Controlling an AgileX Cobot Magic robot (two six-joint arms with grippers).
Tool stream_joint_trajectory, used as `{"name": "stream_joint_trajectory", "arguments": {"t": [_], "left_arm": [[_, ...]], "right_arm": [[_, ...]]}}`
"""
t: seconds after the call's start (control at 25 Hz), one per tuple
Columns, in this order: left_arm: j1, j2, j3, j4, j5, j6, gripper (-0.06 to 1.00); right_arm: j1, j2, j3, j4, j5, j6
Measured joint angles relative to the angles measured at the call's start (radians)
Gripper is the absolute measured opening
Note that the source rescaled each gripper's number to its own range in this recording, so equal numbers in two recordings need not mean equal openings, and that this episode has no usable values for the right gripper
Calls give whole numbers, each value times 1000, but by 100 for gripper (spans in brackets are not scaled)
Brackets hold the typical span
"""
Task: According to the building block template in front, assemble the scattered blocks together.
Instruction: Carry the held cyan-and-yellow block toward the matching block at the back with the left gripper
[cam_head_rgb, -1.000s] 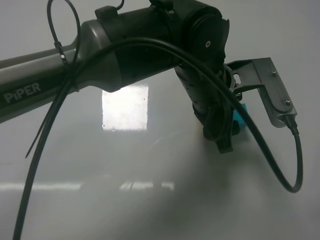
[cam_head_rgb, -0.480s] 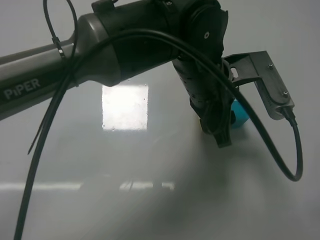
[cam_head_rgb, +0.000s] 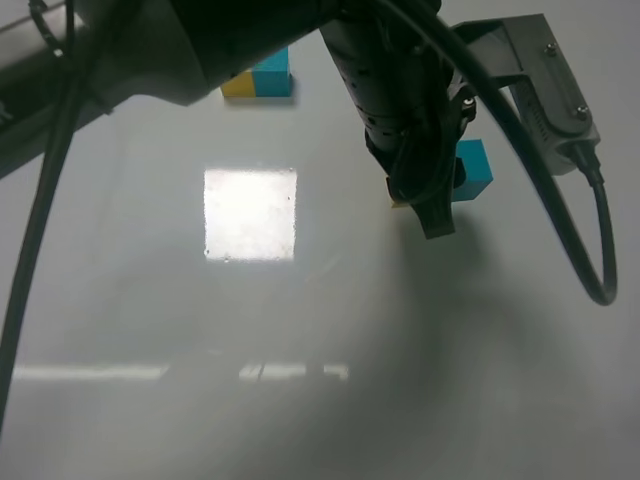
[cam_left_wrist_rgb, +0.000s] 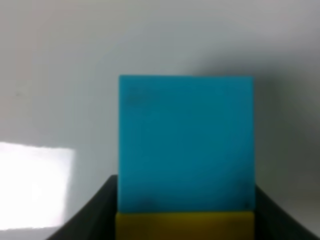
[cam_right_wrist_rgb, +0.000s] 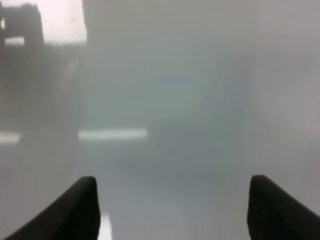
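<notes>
The template (cam_head_rgb: 258, 78), a yellow and a teal cube joined, lies at the far side of the table. My left gripper (cam_head_rgb: 432, 205) reaches across to the right. In the left wrist view it (cam_left_wrist_rgb: 185, 222) is shut on the yellow cube (cam_left_wrist_rgb: 185, 226), whose far face sits flush against the teal cube (cam_left_wrist_rgb: 185, 142). From above, the teal cube (cam_head_rgb: 472, 170) shows just beyond the fingers, and only a sliver of the yellow cube (cam_head_rgb: 399, 203) is visible. My right gripper (cam_right_wrist_rgb: 172, 210) is open and empty over bare table, and is out of the high view.
The left arm, its cable (cam_head_rgb: 590, 270) and the camera bracket (cam_head_rgb: 545, 80) fill the top of the high view. A bright light reflection (cam_head_rgb: 250, 213) lies on the glossy grey table (cam_head_rgb: 300, 400).
My left gripper has risen, and the teal cube has moved with it. The template has come into view behind the arm.
</notes>
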Motion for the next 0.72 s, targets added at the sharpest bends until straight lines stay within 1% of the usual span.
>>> {"name": "stream_joint_trajectory", "arguments": {"t": [0.16,0.32,0.44,0.52,0.72], "left_arm": [[0,-45,-2,62,2,0,6],[1,-105,10,104,1,0,6],[18,-162,95,120,2,1,6],[33,-208,181,124,2,1,6],[85,-324,372,110,3,4,6]], "right_arm": [[0,0,0,0,0,0],[0,0,0,0,0,0],[0,0,0,0,0,0],[0,0,0,0,0,0],[0,0,0,0,0,0]]}}
